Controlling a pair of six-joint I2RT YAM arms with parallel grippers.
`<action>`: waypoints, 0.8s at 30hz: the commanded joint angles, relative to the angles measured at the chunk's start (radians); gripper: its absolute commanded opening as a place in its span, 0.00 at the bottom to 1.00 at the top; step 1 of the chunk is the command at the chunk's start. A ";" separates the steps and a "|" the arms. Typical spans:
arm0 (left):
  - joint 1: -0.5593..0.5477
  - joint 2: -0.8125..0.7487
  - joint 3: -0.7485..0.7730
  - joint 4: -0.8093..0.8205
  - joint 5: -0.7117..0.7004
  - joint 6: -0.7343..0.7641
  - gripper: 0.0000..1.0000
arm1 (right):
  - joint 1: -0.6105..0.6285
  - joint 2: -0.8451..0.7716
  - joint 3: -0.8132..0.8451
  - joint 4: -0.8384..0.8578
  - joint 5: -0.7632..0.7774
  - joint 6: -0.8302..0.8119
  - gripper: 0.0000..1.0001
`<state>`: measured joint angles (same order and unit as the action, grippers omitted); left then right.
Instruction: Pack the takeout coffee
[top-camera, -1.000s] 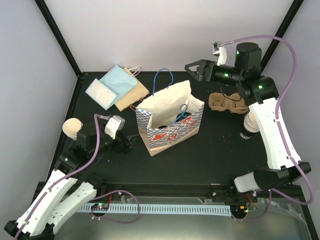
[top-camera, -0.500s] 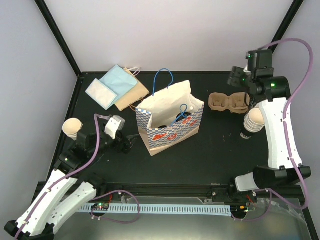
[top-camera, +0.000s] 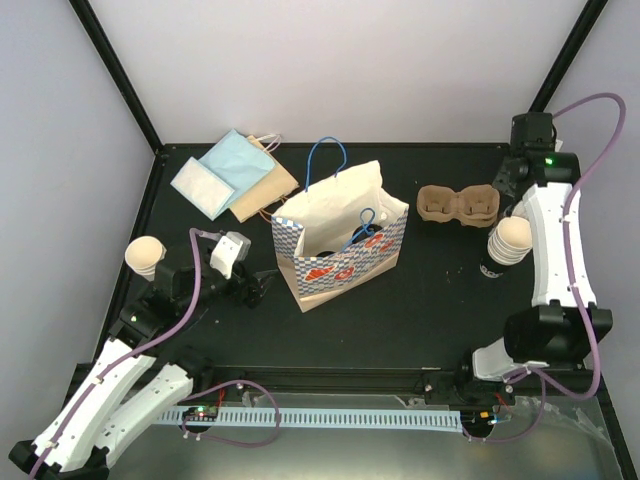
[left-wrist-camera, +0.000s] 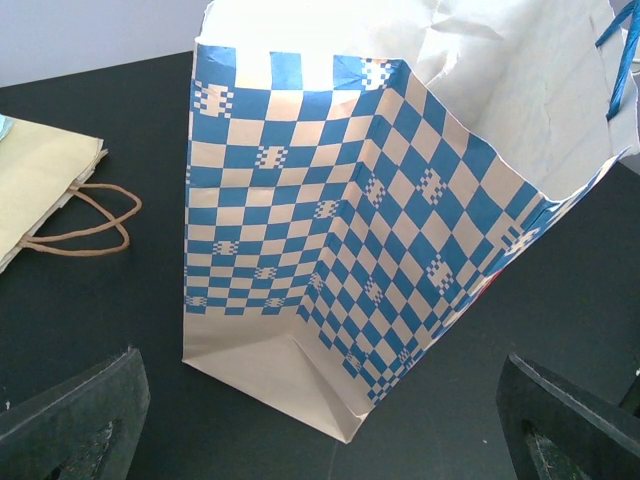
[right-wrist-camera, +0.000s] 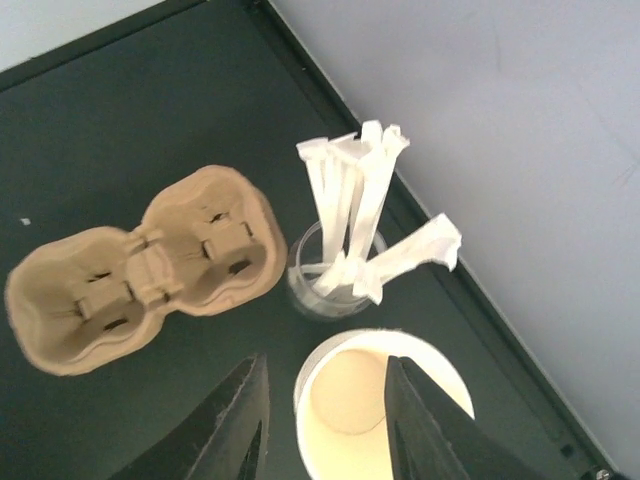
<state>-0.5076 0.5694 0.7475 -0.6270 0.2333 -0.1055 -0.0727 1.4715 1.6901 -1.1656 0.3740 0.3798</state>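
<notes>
1. The stack of cream-tan paper cups (top-camera: 510, 238) stands well to the right of the blue-checked paper bag (top-camera: 340, 235). The brown moulded-pulp two-hole tray (top-camera: 458, 204) lies right of the bag too, nearer to it, with both holes empty. A single cream-tan paper cup (top-camera: 145, 255) stands left of the bag.
2. A second ago the right gripper (right-wrist-camera: 322, 365) hung behind the bag's right corner. It now sits away from the bag, above the stack.
3. Its fingers are narrower than before but apart, one outside the top cup's wall and one over its mouth. Whether they touch it I cannot tell.
4. This looks like the start of a cup pick-up, and nothing is packed in the tray yet.
5. The left gripper (left-wrist-camera: 320, 400) is unchanged, spread wide and empty, facing the bag's left side.
6. The clear glass of white stir sticks (right-wrist-camera: 350, 220) stands behind the stack.
</notes>
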 joint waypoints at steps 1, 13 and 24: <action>0.003 -0.009 -0.002 0.033 0.009 0.011 0.98 | -0.006 0.083 0.060 -0.008 0.107 0.001 0.35; 0.003 -0.010 -0.011 0.038 0.011 0.006 0.98 | -0.006 0.190 0.065 -0.049 0.237 0.054 0.33; 0.004 0.000 -0.012 0.040 0.013 0.006 0.98 | -0.005 0.236 0.016 -0.032 0.220 0.040 0.31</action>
<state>-0.5076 0.5694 0.7357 -0.6193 0.2333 -0.1055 -0.0738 1.6878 1.7226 -1.2144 0.5640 0.4095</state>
